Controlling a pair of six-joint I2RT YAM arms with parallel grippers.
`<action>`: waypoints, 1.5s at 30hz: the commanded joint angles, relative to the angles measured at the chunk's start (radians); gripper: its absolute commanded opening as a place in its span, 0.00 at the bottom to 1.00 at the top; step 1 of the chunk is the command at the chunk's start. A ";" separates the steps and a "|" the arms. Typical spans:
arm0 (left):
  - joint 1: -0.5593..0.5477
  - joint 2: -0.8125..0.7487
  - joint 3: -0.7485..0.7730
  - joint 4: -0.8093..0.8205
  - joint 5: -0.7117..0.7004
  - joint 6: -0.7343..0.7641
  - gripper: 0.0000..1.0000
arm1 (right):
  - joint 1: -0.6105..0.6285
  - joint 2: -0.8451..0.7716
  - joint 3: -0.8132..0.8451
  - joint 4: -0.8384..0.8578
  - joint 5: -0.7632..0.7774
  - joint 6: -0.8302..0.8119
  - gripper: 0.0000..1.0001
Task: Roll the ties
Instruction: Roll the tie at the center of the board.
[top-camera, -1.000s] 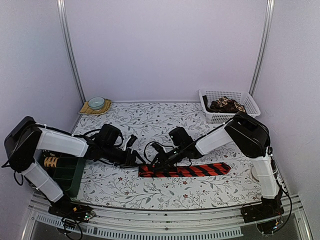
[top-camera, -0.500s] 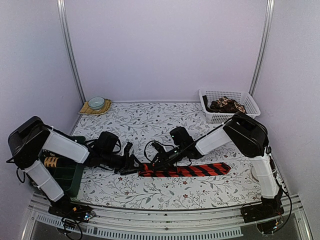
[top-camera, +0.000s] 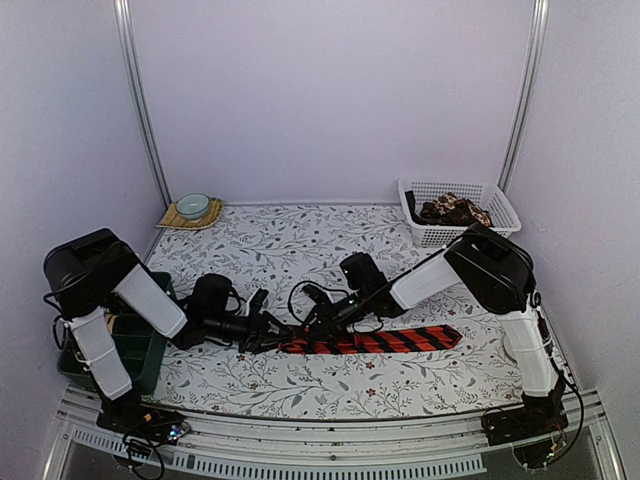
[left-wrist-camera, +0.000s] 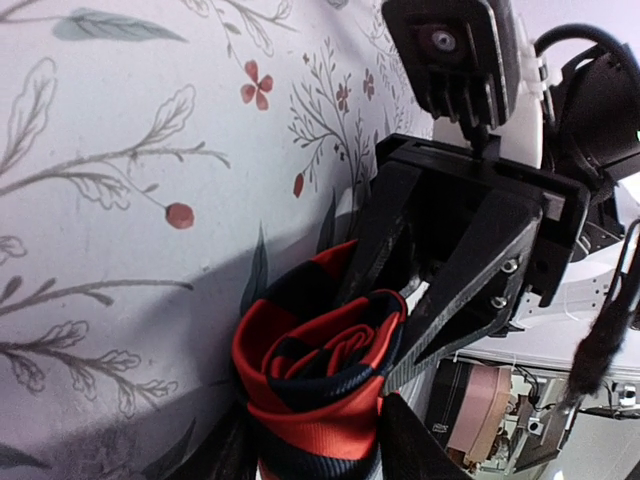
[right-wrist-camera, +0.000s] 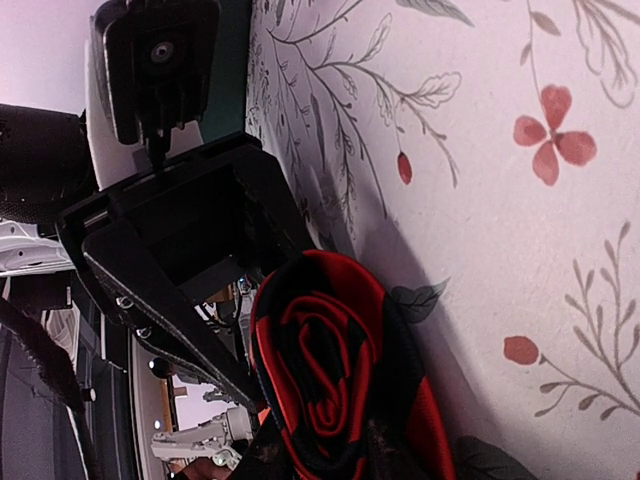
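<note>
Left wrist view, unlike top, shows right pincer (left-wrist-camera: 370, 340) clamped on the coiled tie (left-wrist-camera: 300, 345); left pincer (left-wrist-camera: 318, 455) hold unclear.

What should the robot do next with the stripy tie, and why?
Probably roll the coil one more turn toward the flat part. Only one end of the tie is wound; the left fingers flank the coil, the right fingers pinch it, and the rest lies flat.

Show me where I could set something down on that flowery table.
Bare cloth between bowl and basket at the back, and the near strip before the red tie. Crowded where left gripper and right gripper meet at its rolled end.
</note>
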 joint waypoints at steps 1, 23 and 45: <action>-0.006 0.056 -0.047 -0.017 -0.018 -0.053 0.41 | -0.005 0.121 -0.010 -0.072 0.103 -0.058 0.22; 0.051 -0.034 0.060 -0.249 -0.056 0.040 0.00 | -0.006 0.001 0.071 -0.342 0.272 -0.247 0.41; 0.143 -0.037 0.627 -1.343 -0.429 0.719 0.00 | -0.054 -0.410 0.022 -0.558 0.469 -0.559 0.73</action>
